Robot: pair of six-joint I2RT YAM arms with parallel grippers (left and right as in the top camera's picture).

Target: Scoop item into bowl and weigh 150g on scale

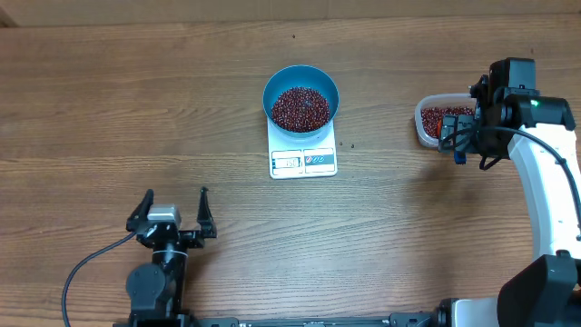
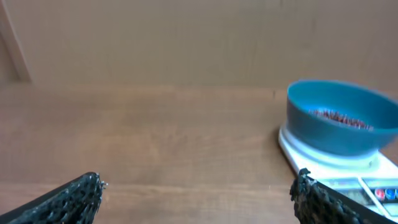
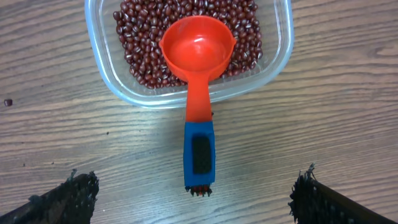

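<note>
Left jaws and right jaws stood spread, empty. Beans (image 1: 300, 107) sat in the bowl (image 1: 272, 84) on the scale (image 1: 303, 162) at twelve o'clock; loose, likely spill-prone, they wanted the scoop (image 3: 198, 46) at three o'clock, gripped by its stiff handle (image 3: 199, 152).

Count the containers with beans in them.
2: the blue bowl on the scale at centre, and the clear tub at far right, with the scoop resting in it. None seem hidden.

Robot test bench (wood table (image 1: 91, 109), plain wall (image 2: 186, 37)).
</note>
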